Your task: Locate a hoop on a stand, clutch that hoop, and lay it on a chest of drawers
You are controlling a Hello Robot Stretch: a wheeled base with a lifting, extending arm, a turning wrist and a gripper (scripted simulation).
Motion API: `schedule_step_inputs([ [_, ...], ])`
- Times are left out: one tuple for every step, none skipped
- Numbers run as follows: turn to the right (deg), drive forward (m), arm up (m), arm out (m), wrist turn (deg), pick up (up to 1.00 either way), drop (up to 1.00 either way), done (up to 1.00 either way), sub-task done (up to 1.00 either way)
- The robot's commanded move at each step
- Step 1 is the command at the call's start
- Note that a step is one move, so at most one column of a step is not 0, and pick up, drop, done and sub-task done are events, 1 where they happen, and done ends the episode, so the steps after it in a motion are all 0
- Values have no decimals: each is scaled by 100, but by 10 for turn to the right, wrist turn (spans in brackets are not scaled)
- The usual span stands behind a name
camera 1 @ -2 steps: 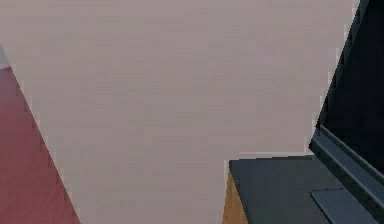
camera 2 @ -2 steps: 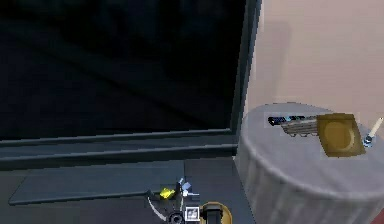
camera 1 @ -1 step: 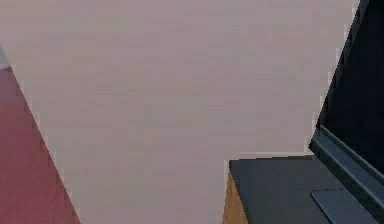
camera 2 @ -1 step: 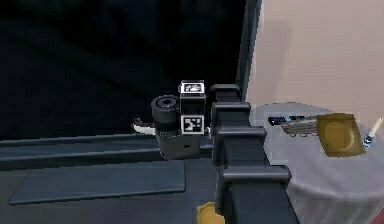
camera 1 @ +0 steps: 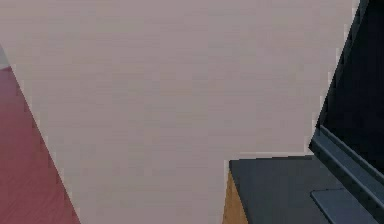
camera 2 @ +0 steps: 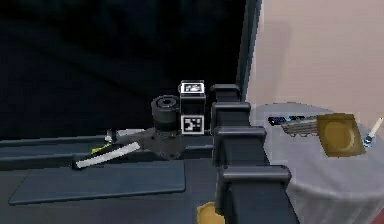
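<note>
Hand (camera 2: 92, 158): a dark body with two thin fingers reaching toward the arm side view's left, low in front of the television screen. Whether it holds anything cannot be told.
Arm (camera 2: 240, 165): a dark square bar rising from the bottom edge, just right of the middle.
Marker squares (camera 2: 192, 124): two, white with black marks, stacked at the arm's far end, just right of the hand's body.
Television screen (camera 2: 100, 60): large, black and upright, in the arm side view's upper left. The same screen (camera 1: 360, 100) stands at the forward view's right edge.
Cabinet (camera 1: 268, 185): dark top and wooden side, at the forward view's lower right, below the screen.
Flat slab (camera 2: 100, 182): dark, lying on the dark surface below the fingers.
Tabletop (camera 2: 320, 180): round and white, at the arm side view's right.
Things on the tabletop: a dark remote-like bar (camera 2: 290, 122), a tan square (camera 2: 338, 135) just beside it, and a thin white stick (camera 2: 375, 130) near the picture's edge.
Wall (camera 1: 180, 80): plain and pale.
Floor (camera 1: 25, 165): reddish, at the forward view's left.
Hoop: where it stands cannot be told.
</note>
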Motion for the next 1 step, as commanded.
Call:
schedule_step_inputs([
  [0,0,0,0,-450,0,0,0,0],
])
